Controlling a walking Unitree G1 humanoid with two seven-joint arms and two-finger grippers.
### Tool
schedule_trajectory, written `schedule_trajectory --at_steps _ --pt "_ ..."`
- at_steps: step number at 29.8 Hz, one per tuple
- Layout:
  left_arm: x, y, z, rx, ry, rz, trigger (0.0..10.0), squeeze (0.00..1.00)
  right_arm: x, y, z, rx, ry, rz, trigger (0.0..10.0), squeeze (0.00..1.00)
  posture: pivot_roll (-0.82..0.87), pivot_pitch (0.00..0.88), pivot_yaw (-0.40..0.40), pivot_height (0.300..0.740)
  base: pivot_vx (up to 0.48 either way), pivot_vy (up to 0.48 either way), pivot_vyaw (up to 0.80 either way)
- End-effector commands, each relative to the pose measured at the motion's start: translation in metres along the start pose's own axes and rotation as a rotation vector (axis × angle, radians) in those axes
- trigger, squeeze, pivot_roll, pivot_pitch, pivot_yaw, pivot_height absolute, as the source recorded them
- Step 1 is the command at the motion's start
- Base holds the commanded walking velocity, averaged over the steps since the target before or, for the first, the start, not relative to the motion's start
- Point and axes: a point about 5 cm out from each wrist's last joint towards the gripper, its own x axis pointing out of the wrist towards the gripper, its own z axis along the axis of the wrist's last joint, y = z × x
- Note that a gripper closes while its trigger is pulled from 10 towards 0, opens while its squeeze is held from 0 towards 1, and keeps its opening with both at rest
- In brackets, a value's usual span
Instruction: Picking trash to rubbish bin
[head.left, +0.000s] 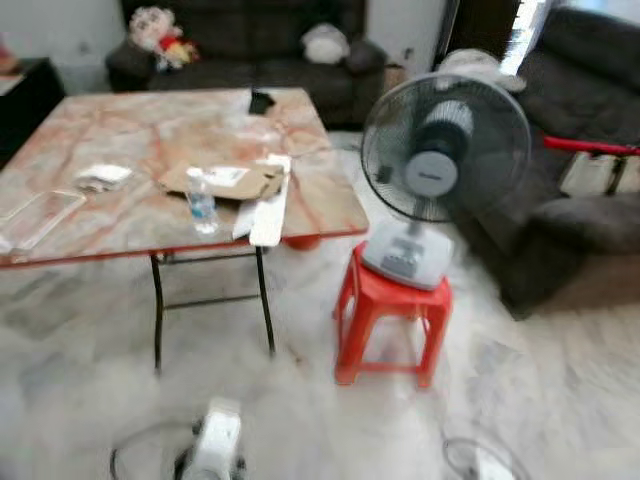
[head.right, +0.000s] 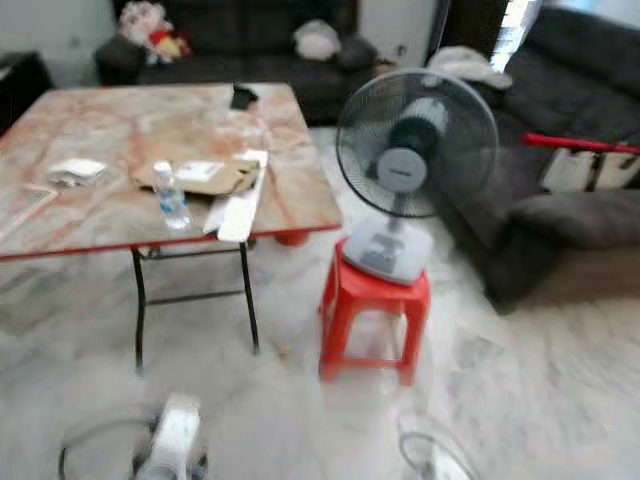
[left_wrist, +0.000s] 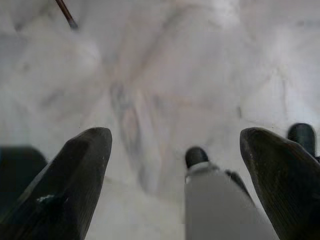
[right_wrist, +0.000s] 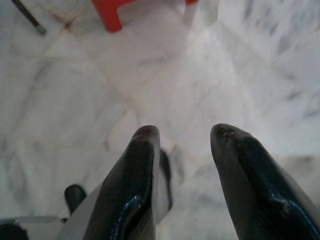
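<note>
Water bottle (head.left: 201, 201): upright, long axis vertical, on marble table (head.left: 120, 140) | left gripper (left_wrist: 175, 150): fingers wide apart, empty | right gripper (right_wrist: 182, 150): parted, empty, above floor (right_wrist: 210, 80)

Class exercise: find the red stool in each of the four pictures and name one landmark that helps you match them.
Left eye: stool right of centre, under the fan, beside the table.
Right eye: stool near centre, under the fan.
Left wrist: no stool; marble floor past the left gripper.
Right wrist: a red stool leg beyond the right gripper.
Shared landmark: the marble floor.
</note>
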Motion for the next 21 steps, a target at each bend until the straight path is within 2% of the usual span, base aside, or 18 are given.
schedule_trajectory --at_steps 1,21 --pt "0.0011 0.0063 0.0015 0.001 0.003 0.018 10.0 0.0 0.0008 0.0047 0.0008 0.011 -0.007 0.007 10.0 0.0 -0.06 0.011 -0.054 0.74 0.0 0.0 0.0" --pt "0.0013 0.006 0.0031 -0.012 -0.002 0.024 10.0 0.0 0.0013 0.0048 0.0035 0.005 -0.018 0.001 10.0 0.0 -0.07 0.015 -0.057 0.74 0.0 0.0 0.0"
